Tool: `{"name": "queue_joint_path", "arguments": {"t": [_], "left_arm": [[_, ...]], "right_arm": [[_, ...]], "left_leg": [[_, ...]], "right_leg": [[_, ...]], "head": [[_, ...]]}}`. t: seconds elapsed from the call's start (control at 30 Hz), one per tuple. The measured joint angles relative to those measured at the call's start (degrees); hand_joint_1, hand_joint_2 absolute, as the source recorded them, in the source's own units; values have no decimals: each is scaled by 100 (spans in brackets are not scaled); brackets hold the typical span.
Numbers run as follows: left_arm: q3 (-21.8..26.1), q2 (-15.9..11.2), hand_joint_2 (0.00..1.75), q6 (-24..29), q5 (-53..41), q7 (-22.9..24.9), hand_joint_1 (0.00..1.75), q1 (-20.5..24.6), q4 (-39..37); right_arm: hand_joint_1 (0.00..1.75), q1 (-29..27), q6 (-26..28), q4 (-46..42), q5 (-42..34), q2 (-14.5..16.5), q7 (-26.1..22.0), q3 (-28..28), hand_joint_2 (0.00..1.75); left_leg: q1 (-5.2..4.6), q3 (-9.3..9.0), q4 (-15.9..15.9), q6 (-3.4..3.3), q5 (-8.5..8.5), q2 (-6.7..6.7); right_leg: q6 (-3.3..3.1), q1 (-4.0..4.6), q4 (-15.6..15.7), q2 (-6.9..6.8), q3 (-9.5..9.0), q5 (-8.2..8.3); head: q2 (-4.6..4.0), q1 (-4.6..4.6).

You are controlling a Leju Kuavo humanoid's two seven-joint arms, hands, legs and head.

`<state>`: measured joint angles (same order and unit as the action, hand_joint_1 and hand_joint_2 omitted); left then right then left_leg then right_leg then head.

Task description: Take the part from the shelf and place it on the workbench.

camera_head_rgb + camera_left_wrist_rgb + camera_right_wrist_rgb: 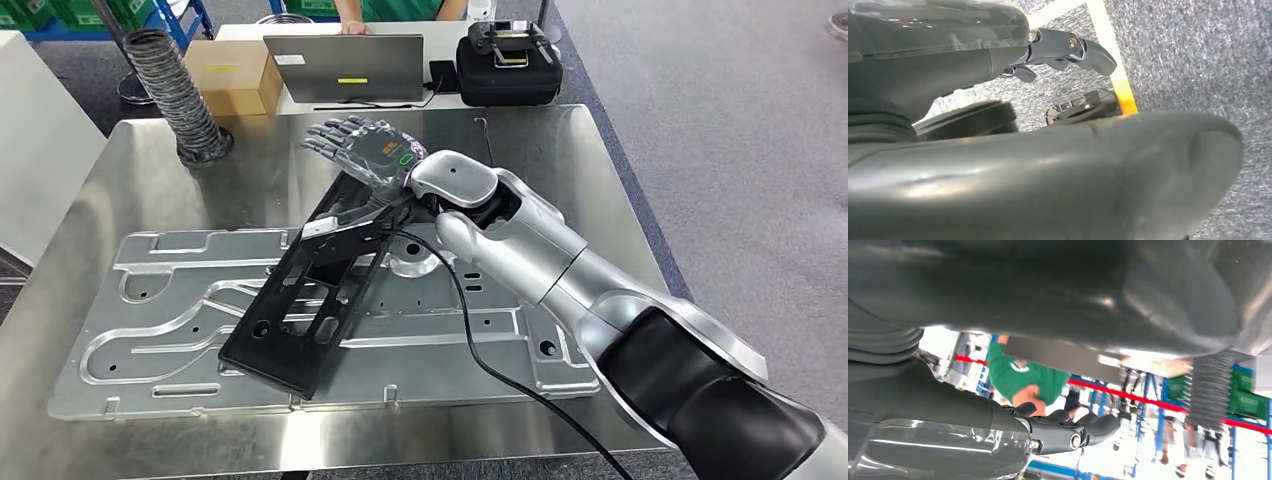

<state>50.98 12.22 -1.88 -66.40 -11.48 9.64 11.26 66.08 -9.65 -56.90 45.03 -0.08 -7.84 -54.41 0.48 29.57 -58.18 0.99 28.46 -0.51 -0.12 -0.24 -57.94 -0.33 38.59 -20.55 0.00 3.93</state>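
Right hand (365, 150) fingers spread, holding nothing, above black part (305, 300); part's far end hidden under wrist. Left hand (1068, 50) grip unclear.

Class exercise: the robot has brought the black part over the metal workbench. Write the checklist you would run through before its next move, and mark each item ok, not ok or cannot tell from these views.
1. Black part over the workbench: ok, its near end rests on the embossed silver panel.
2. Part lying flat: not ok, its far end is raised under the right hand.
3. Right hand's hold on the part: cannot tell; the fingers are spread above it and the contact is hidden.
4. Black cable free of the part: cannot tell, it runs close beside the part's edge.
5. Left hand out of the way: ok, it hangs over carpet floor.
6. Corrugated hose away from the part: ok.
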Motion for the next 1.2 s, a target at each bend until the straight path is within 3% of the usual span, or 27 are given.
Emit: {"name": "queue_joint_path", "arguments": {"t": [0.07, 0.1, 0.13, 0.17, 0.23, 0.27, 0.3, 0.33, 0.4, 0.47, 0.5, 0.57, 0.6, 0.63, 0.67, 0.73, 0.77, 0.8, 0.83, 0.87, 0.9, 0.97, 1.0, 1.03, 1.1, 1.13, 1.2], "left_arm": [[9, 1, 0, 0, 0, -2, 0, -5, -1], [15, 2, 0, 0, 0, -2, 0, -6, -1], [21, 3, 0, 0, 3, -3, 0, -5, -2], [25, 3, 0, 0, 7, -4, 0, -3, -2], [31, 2, 0, 0, 18, -8, 0, -1, -2], [32, 2, 0, 0, 21, -9, 0, -3, -2], [33, 2, 0, 0, 24, -9, 0, -5, -2], [34, 2, 0, 1, 27, -10, 0, -8, -2], [36, 3, 0, 4, 36, -11, 0, -9, -2], [38, 5, 0, 10, 42, -15, 0, -10, -2], [38, 5, 0, 12, 43, -19, 0, -12, -2], [39, 6, 0, 15, 46, -26, 0, -21, -2], [40, 5, 0, 16, 49, -27, 0, -28, -2], [41, 5, 0, 17, 52, -28, 0, -36, -2], [42, 4, 0, 17, 56, -28, 0, -46, -2], [43, 1, 0, 17, 58, -28, 0, -56, -2], [43, 1, 0, 17, 60, -28, 0, -59, -2], [43, 0, 0, 17, 63, -28, 0, -59, -2], [43, -2, 0, 17, 68, -28, 0, -58, -2], [43, -4, 0, 17, 73, -28, 0, -56, -2], [43, -8, 0, 17, 77, -28, 0, -52, -2], [44, -16, 0, 17, 79, -28, 0, -32, -2], [45, -18, 0, 17, 79, -29, 0, -22, -2], [45, -19, 0, 17, 79, -30, 0, -16, -2], [45, -19, 0, 15, 79, -31, 0, -23, -3], [45, -18, 0, 14, 79, -31, 0, -24, -3], [46, -19, 0, 13, 80, -33, 0, -19, -4]], "right_arm": [[0, 6, 4, 13, -5, 8, -4, -4, 0], [0, 8, 5, 23, -5, 9, -5, -7, 0], [0, 8, 5, 34, -5, 5, -5, -9, 0], [0, 8, 6, 46, -5, 2, -5, -10, 0], [0, 7, 8, 62, -5, 2, -5, -13, 0], [0, 4, 8, 69, -4, 2, -5, -16, 0], [0, 2, 8, 76, -4, 1, -5, -20, 0], [0, 0, 10, 82, -4, 0, -5, -23, 0], [0, 1, 20, 88, -4, -2, -5, -27, 0], [0, 9, 43, 89, -4, -3, -4, -27, 0], [0, 16, 55, 91, -2, -7, -2, -27, 0], [0, 23, 74, 108, 11, -20, 3, -27, 0], [0, 26, 84, 125, 21, -27, 7, -27, 0], [0, 27, 103, 143, 29, -31, 9, -27, 0], [0, 27, 128, 166, 39, -35, 10, -27, 0], [0, 29, 194, 224, 65, -44, 10, -27, 0], [0, 25, 227, 259, 83, -50, 10, -27, 0], [0, 18, 261, 294, 102, -58, 10, -27, 0], [0, 11, 294, 327, 119, -67, 10, -27, 0], [0, 4, 323, 356, 134, -78, 10, -27, 0], [0, 1, 349, 380, 151, -89, 10, -26, 0], [0, 3, 391, 421, 192, -108, 10, -15, 0], [0, 7, 409, 441, 215, -116, 10, -7, 0], [0, 9, 427, 462, 234, -123, 10, -1, 0], [0, 7, 455, 527, 272, -148, 9, 4, 0], [0, 3, 462, 561, 286, -164, 9, 5, 0], [0, 0, 467, 627, 313, -207, 8, 16, 0]], "left_leg": [[-4, 17, 67, -81, -53, 2], [5, 61, 75, -127, -108, 14], [15, 124, 83, -178, -176, 27], [28, 201, 91, -218, -251, 39], [23, 379, 83, -251, -393, 51], [21, 476, 75, -249, -463, 54], [20, 575, 63, -243, -532, 57], [20, 675, 48, -234, -599, 60], [19, 850, 12, -205, -720, 60], [6, 949, -9, -157, -824, 55], [4, 965, 3, -127, -882, 55], [4, 986, 64, -58, -1010, 54], [8, 1018, 65, -28, -998, 51], [8, 1077, -18, -5, -871, 46], [10, 1163, -218, 16, -627, 43], [21, 1360, -964, 48, -7, 44], [23, 1427, -1365, 64, 173, 45], [23, 1434, -1661, 75, 204, 45], [23, 1355, -1778, 78, 94, 45], [23, 1179, -1692, 71, -80, 45], [23, 898, -1411, 53, -211, 44], [2, 197, -512, -2, -110, 40], [-13, -38, -157, -34, 6, 37], [-32, -153, 58, -65, 92, 35], [-26, -92, 125, -144, 7, 46], [-16, -36, 132, -195, -67, 60], [2, 125, 143, -272, -239, 88]], "right_leg": [[62, 2, 23, 6, 24, 85], [93, -2, -19, 13, 63, 22], [121, -6, -147, 20, 127, -147], [146, -11, -396, 25, 221, -420], [180, -21, -1162, 29, 430, -1006], [192, -22, -1529, 28, 491, -1145], [196, -22, -1757, 28, 479, -1129], [190, -21, -1796, 29, 373, -996], [152, -17, -1287, 29, -137, -713], [94, 10, -426, 31, -759, -810], [67, 27, -137, 34, -940, -895], [8, 36, 49, 33, -977, -889], [-32, 26, 69, 22, -927, -817], [-81, 12, 84, 9, -860, -740], [-124, -3, 100, -4, -779, -654], [-169, 3, 97, -11, -585, -489], [-170, 6, 92, -11, -485, -409], [-165, 9, 86, -11, -384, -331], [-155, 10, 76, -11, -279, -253], [-142, 10, 64, -10, -179, -180], [-126, 9, 49, -8, -90, -109], [-79, 25, 16, -2, 39, 11], [-51, 28, 16, -3, 67, 72], [-18, 28, 28, -6, 83, 134], [53, 16, 61, -3, 114, 215], [89, 9, -1, 7, 163, 109], [149, -14, -449, 27, 331, -434]], "head": [[0, -1], [0, -1], [0, -2], [0, -2], [0, -2], [0, -2], [0, -2], [0, -2], [0, -2], [0, -2], [0, -2], [0, -1], [0, -1], [0, 0], [0, 0], [0, 0], [0, 0], [0, 0], [0, 0], [0, 1], [0, 0], [0, 1], [0, 0], [0, 1], [0, -1], [0, -1], [0, -2]]}}
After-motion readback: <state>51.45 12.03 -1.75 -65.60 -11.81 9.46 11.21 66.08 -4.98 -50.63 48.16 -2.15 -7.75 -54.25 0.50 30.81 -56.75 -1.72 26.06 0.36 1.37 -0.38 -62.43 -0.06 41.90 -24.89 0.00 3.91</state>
